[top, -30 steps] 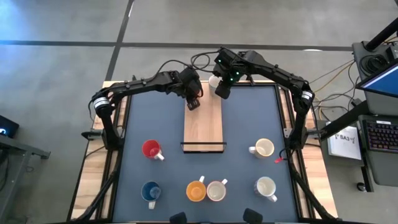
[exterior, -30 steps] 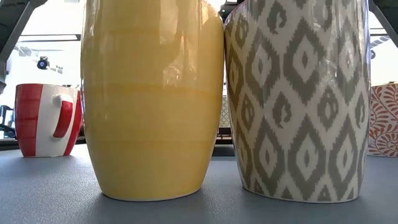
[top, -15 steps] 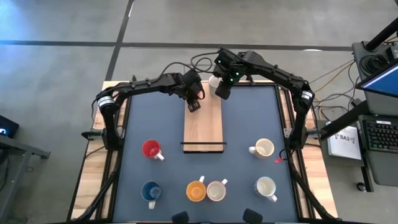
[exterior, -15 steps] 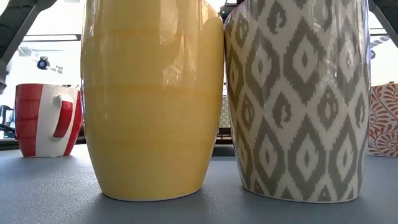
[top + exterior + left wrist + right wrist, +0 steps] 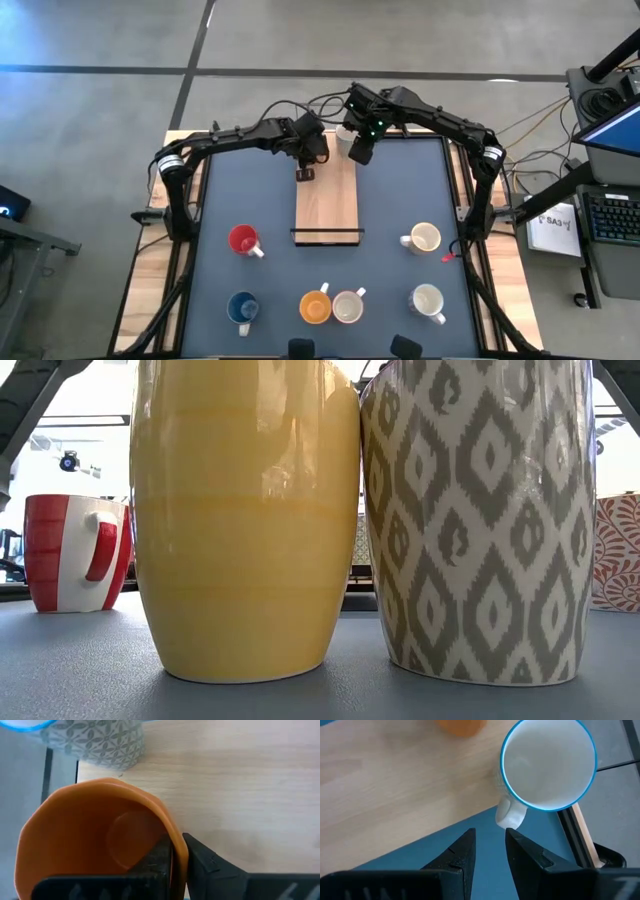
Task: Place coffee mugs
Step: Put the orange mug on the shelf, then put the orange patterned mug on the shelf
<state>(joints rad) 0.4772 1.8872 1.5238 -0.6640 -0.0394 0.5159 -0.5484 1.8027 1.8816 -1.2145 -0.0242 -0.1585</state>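
While the left claw pinches the rim of an orange mug, one finger inside and one outside the wall, it sits at the far left corner of the wooden board in the desk's middle. Just beside that mug on the board stands a grey-patterned mug w/ a blue rim, at the board's far edge. The right claw hovers near this mug's handle, fingers slightly apart, gripping nothing; from above the mug shows a white inside.

Nearer on the blue desk stand six more mugs, well apart from the board: red mug at left, blue mug nearer still, second orange mug touching a patterned white mug at the near middle, and two cream mugs at right, one farther, one nearer.

At desk level the yellow-orange mug and grey diamond-patterned mug fill the frame, touching; the red-striped mug stands behind at left.
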